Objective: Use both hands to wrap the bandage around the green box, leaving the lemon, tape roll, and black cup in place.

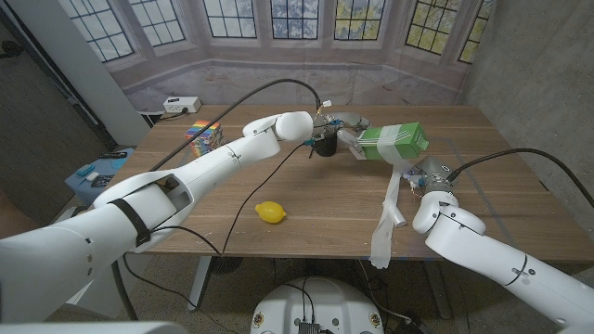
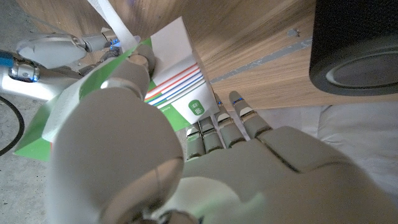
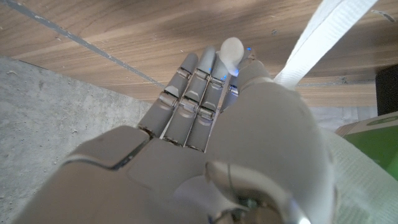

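The green box (image 1: 394,142) is held up above the wooden surface (image 1: 316,199), at about 2 to 3 o'clock from the middle of the head view, tilted with its long side nearly level. The left hand (image 1: 342,125) grasps it at its left end. In the left wrist view the thumb and fingers (image 2: 233,127) of the left hand (image 2: 186,162) press on the box (image 2: 177,93), whose end is white with coloured stripes and a small green label.

A white bandage (image 1: 388,218) hangs down from the underside of the box, runs over the surface toward 6 o'clock and drops over the near edge. One part of it is already laid around the box. The right hand (image 1: 429,178) stands just beside the strip, at 3 o'clock from it and below the box. In the right wrist view the fingers of the right hand (image 3: 205,118) point up and lie close together, and the bandage (image 3: 323,40) passes beside the fingertips; I cannot tell whether the hand pinches the strip or only touches it.

The black cup (image 1: 325,144) stands on the surface right behind the left wrist, at 9 o'clock from the box; its dark rim (image 2: 357,59) is also seen in the left wrist view. The lemon (image 1: 270,212) lies well apart near the front edge, at about 8 o'clock from the box. A pile of coloured blocks (image 1: 204,134) sits at the far left of the surface, at 10 o'clock.
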Robot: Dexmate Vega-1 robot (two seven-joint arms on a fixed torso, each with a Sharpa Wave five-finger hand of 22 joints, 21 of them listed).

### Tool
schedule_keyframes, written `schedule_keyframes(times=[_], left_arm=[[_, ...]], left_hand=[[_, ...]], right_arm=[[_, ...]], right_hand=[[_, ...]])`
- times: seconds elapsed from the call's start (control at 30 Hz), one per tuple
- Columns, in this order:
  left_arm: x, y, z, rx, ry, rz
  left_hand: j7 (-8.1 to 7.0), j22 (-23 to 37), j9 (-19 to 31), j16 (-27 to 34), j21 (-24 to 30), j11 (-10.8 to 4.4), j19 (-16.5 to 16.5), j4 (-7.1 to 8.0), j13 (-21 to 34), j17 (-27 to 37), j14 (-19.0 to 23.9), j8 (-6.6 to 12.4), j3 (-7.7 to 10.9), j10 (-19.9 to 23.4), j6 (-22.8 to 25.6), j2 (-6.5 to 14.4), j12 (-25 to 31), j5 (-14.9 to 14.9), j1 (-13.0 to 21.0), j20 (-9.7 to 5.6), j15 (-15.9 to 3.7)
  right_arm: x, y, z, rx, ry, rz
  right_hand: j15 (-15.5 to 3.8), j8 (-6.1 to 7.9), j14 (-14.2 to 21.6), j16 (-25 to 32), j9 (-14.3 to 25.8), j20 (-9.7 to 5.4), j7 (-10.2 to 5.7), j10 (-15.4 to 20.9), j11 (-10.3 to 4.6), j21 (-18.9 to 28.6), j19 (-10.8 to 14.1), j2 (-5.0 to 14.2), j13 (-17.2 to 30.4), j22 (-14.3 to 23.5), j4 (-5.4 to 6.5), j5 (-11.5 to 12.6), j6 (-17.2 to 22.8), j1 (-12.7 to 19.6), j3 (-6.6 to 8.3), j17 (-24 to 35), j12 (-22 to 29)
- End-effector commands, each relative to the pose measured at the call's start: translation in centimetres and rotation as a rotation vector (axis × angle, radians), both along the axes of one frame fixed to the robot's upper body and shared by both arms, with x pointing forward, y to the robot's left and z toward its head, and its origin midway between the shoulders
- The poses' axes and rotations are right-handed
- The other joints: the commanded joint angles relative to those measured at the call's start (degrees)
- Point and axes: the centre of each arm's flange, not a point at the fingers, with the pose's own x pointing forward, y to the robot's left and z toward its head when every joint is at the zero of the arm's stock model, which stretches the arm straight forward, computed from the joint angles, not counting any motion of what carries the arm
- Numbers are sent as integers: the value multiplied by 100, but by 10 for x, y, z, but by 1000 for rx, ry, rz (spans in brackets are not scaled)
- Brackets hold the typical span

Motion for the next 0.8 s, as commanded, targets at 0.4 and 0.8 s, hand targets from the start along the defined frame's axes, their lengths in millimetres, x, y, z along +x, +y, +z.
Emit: schedule_keyframes(times=[0.4,0.8], left_arm=[[-1,7,-8,60,24,-3],[-2,9,-14,79,44,-10]], left_hand=[[-49,25,4,-19,22,-336,-19,20,33,30,33,1305,23,366,403,497,53,60,-296,19,-8],[-77,25,0,-18,21,-354,-23,25,39,35,31,1315,18,377,411,509,62,61,-307,12,-13]], right_arm=[[14,-10,10,-33,-24,-9],[17,-14,15,-57,-31,-10]], right_hand=[[-562,-16,72,-37,23,-176,-27,158,-117,30,36,57,27,12,3,19,62,122,-16,39,29],[-562,-19,83,-57,25,-181,-30,136,-127,29,34,60,41,12,4,21,61,124,-22,50,15]])
